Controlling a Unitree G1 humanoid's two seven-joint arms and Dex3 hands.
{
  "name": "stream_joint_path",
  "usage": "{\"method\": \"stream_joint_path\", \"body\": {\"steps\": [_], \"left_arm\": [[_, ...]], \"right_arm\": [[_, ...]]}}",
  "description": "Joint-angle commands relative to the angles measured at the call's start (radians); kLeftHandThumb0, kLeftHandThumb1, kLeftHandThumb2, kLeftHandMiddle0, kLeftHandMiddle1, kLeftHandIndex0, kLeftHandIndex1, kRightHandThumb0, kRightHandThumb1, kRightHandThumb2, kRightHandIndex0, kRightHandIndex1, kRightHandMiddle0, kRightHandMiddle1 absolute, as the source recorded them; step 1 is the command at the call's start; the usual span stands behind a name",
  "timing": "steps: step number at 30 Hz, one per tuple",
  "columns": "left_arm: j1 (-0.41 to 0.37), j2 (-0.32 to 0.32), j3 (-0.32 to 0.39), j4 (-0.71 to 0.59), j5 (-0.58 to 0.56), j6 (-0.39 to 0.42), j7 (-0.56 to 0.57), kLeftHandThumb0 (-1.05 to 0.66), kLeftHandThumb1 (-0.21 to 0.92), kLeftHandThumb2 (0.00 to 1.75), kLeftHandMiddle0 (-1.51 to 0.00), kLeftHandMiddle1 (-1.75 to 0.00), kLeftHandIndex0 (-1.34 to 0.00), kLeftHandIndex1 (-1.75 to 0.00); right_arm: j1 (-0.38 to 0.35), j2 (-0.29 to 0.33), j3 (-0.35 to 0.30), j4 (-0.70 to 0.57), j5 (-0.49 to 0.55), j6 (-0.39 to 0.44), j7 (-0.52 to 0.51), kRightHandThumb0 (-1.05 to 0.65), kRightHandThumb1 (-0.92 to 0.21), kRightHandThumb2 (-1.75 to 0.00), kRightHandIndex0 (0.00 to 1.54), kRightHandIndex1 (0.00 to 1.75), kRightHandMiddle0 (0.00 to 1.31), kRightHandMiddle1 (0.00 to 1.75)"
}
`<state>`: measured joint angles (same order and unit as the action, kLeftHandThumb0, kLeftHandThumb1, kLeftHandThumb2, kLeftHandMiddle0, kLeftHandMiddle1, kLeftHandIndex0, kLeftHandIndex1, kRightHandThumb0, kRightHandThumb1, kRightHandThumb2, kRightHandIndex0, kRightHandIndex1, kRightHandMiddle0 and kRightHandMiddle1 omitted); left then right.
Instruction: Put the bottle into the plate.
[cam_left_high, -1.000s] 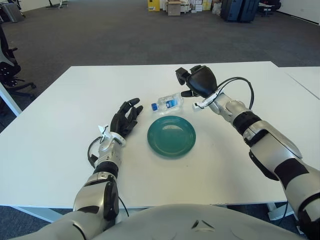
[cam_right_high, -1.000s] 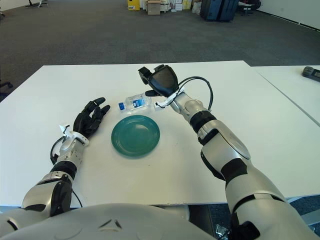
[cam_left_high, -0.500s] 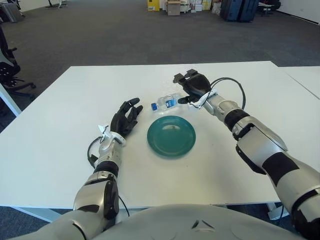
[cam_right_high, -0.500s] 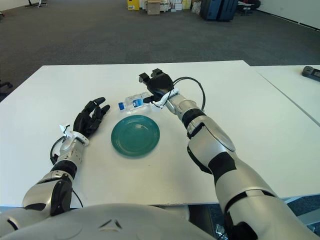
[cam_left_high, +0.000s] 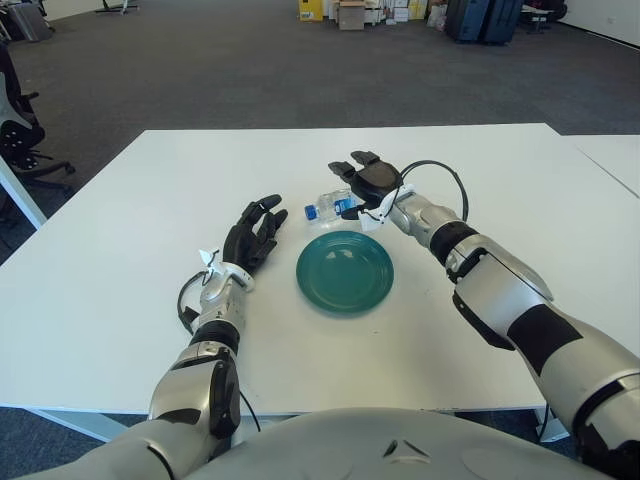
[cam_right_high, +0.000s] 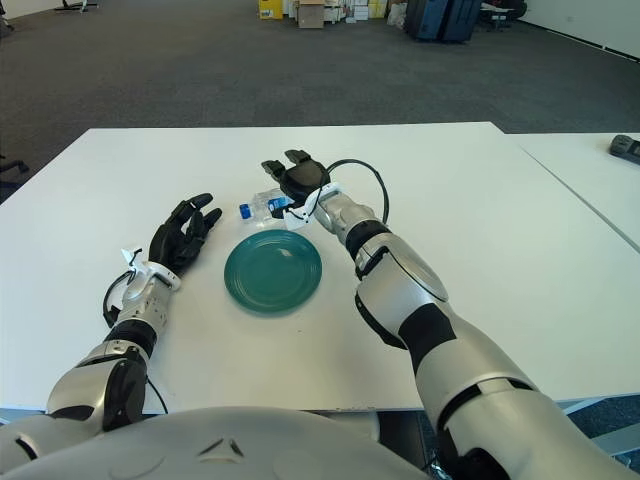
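A small clear bottle (cam_left_high: 322, 208) with a blue cap and blue label lies on its side on the white table (cam_left_high: 480, 300), just beyond the teal plate (cam_left_high: 344, 271). My right hand (cam_left_high: 358, 183) is right over the bottle's far end, fingers spread above it, and covers part of it. Whether the fingers touch the bottle I cannot tell. The plate holds nothing. My left hand (cam_left_high: 252, 235) rests open on the table to the left of the plate.
A second white table (cam_right_high: 600, 170) stands to the right with a dark object (cam_right_high: 625, 148) on it. An office chair (cam_left_high: 15, 110) is at the far left. Boxes and luggage (cam_left_high: 480, 18) stand far back on the carpet.
My right hand has moved left and down from above and right of the bottle to directly over it. The bottle, the plate and my left hand have not moved.
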<state>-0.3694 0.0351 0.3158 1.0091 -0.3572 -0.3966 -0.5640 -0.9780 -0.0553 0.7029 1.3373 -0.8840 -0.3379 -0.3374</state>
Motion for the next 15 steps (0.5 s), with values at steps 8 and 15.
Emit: {"method": "stream_joint_path", "body": {"steps": [8,15], "left_arm": [[0.029,-0.018,-0.002,0.012,0.005,0.023,0.013,-0.5,0.88,0.7,-0.52,-0.54,-0.26,-0.98],[0.036,-0.027,-0.01,-0.007,0.014,0.02,0.022,-0.49,0.87,0.71,-0.53,-0.53,-0.27,-0.99]], "right_arm": [[-0.011,0.028,-0.016,0.024,0.028,0.047,0.064,-1.05,-0.92,-0.74,0.0,0.0,0.0,0.0],[-0.002,0.046,-0.019,0.033,0.029,0.077,0.086,-1.05,-0.92,-0.74,0.0,0.0,0.0,0.0]]}}
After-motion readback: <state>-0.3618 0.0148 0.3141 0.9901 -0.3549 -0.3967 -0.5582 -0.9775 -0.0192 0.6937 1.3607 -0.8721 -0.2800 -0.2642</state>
